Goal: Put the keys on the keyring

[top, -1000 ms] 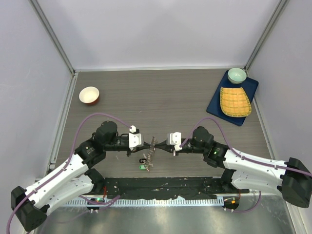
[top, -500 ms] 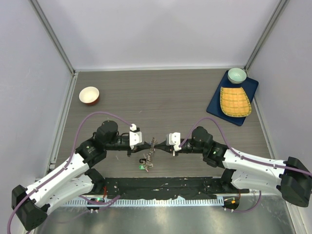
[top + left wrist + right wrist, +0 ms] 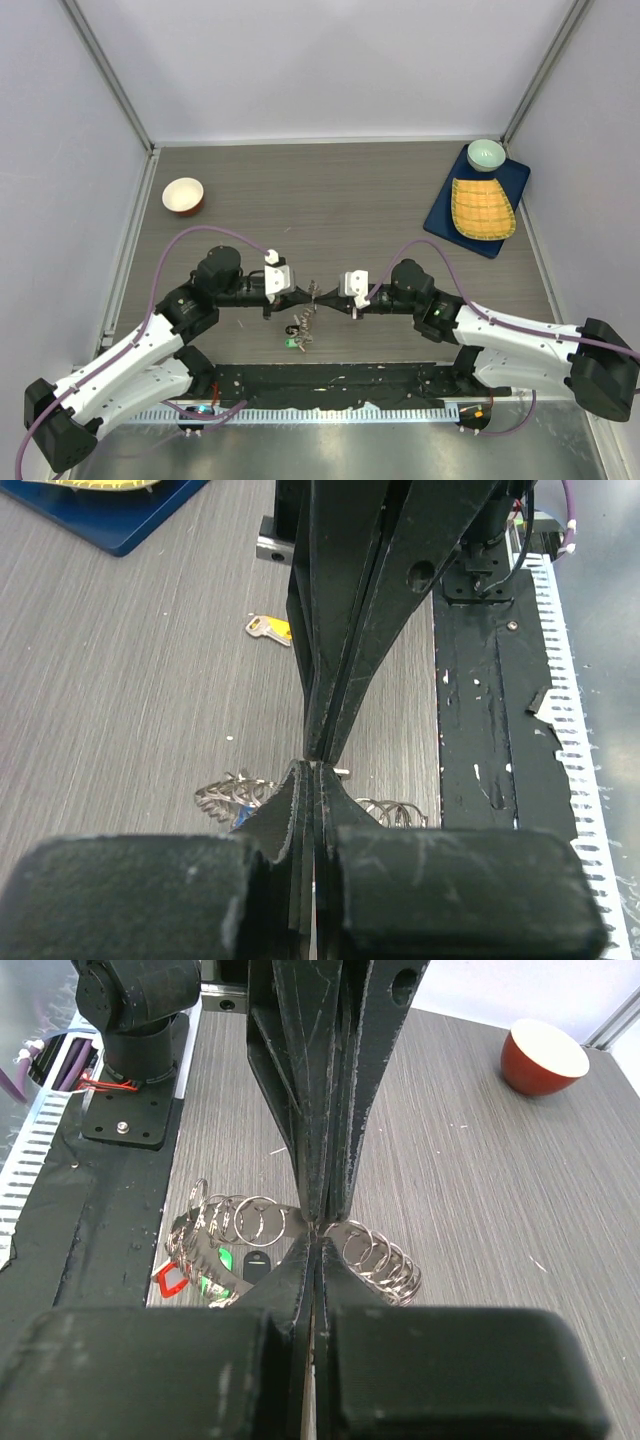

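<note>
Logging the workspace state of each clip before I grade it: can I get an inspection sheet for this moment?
Surface: grey wood-grain table; black strip along the near edge.
Job's things: keyring fringed with keys, edge-on below the gripper tips; one yellow-tagged key lies loose on the table.
Clutter: red bowl; blue tray bearing a green bowl and a yellow mat.
Grippers: left gripper and right gripper are shut, tip to tip, apparently pinching the keyring.
Cables: purple cables loop over both arms; no snag seen.
Surroundings: pale walls, metal corner posts.
</note>
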Controlling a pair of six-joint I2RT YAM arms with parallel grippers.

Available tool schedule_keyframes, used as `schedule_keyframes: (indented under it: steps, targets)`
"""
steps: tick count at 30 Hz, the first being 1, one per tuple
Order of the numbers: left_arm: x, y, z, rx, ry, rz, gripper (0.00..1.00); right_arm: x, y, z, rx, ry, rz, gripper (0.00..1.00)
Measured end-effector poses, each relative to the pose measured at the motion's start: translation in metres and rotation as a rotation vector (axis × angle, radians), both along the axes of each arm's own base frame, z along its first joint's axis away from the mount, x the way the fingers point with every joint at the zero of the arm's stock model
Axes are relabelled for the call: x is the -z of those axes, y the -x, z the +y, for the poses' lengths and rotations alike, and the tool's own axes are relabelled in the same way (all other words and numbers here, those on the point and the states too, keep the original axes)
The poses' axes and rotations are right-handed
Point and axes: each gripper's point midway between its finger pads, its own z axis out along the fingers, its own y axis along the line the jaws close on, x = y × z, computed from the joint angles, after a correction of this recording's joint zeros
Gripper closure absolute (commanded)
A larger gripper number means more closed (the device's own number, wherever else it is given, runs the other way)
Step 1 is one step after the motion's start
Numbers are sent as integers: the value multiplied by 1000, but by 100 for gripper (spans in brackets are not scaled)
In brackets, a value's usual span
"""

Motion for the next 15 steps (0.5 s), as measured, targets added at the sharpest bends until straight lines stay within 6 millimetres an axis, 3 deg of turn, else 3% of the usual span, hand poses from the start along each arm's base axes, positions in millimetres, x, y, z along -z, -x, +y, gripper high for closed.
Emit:
schedule_keyframes:
  steps: [15]
  targets:
    - [-20,-7,-9,-20,93,-10,100,-4,-3,5,9,-28,0,99]
